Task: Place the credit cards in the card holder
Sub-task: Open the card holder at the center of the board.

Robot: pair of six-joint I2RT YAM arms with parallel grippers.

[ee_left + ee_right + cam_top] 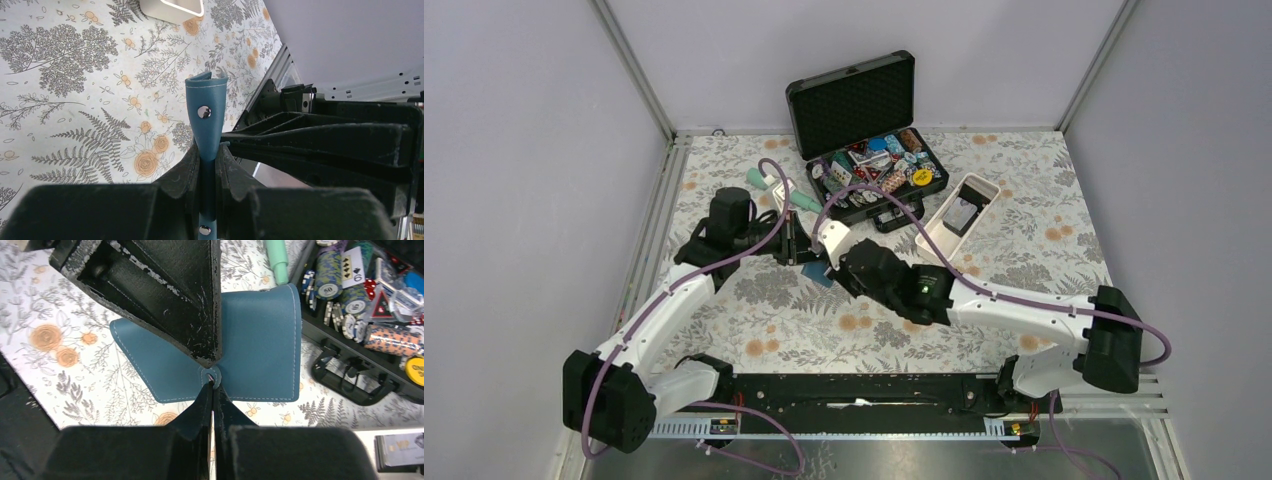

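Note:
The teal-blue card holder [260, 345] hangs spread open above the floral table, between both grippers, and is mostly hidden by them in the top view [816, 272]. My left gripper [207, 150] is shut on one leaf of it, whose stud [203, 112] shows above the jaws. My right gripper [212, 382] is shut on the small snap tab at the holder's lower edge. A dark credit card [961, 215] lies in the white tray [980, 188]; its corner shows at the right wrist view's lower right [400, 450].
An open black foam-lined case [864, 150] with poker chips [330, 275] and playing cards stands at the back, its handle [350, 380] facing the holder. Mint-green pieces [759, 180] lie left of the case. The tray's end [172, 7] shows ahead of the left gripper.

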